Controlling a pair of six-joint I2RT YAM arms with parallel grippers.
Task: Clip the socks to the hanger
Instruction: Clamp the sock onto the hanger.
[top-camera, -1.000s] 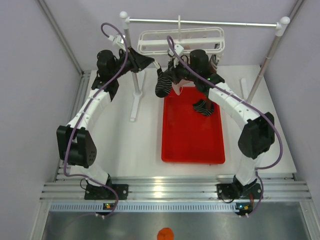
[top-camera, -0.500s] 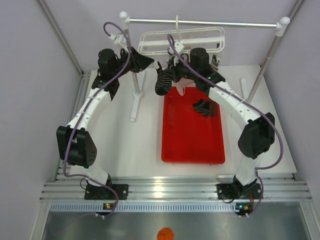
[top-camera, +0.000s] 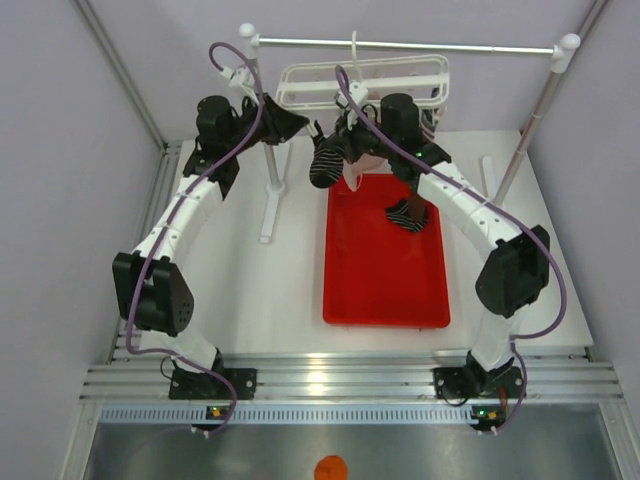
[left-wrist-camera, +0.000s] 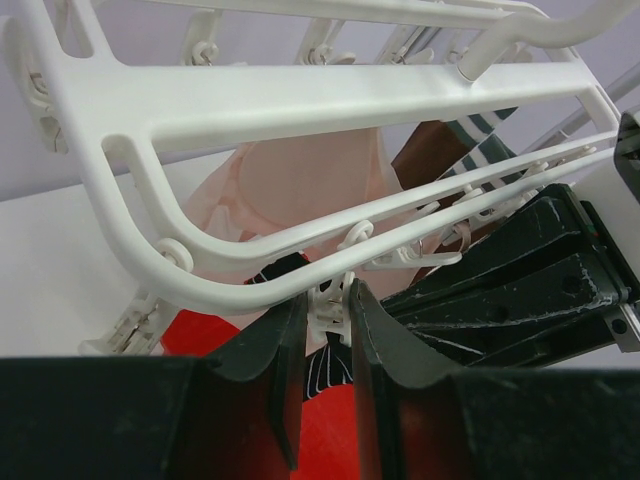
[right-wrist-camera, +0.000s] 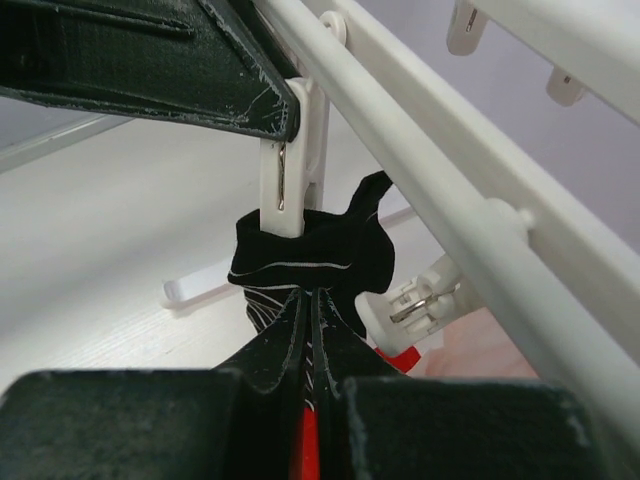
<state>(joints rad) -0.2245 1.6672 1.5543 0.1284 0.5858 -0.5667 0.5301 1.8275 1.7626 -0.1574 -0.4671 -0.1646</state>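
Observation:
The white hanger (top-camera: 362, 82) hangs from the crossbar at the back. My left gripper (top-camera: 303, 127) is shut on one of the hanger's white pegs (left-wrist-camera: 333, 303) at the near left corner, squeezing it. My right gripper (top-camera: 345, 148) is shut on a black sock with thin white stripes (top-camera: 325, 166) and holds its cuff (right-wrist-camera: 312, 250) up against that peg's (right-wrist-camera: 288, 160) lower end. In the right wrist view my right gripper (right-wrist-camera: 310, 302) pinches the sock just under the cuff. A second black striped sock (top-camera: 405, 212) lies in the red tray (top-camera: 385, 290). A brown sock (left-wrist-camera: 432, 150) hangs from the hanger.
A pale pink fabric item (left-wrist-camera: 300, 185) hangs from the hanger behind the peg. The white-posted stand with its metal crossbar (top-camera: 400, 46) spans the back, and its left post (top-camera: 270, 180) stands beside my left arm. Grey walls close in on both sides.
My right gripper has held the black sock almost in place near the hanger's corner. My left gripper has stayed in place on the peg.

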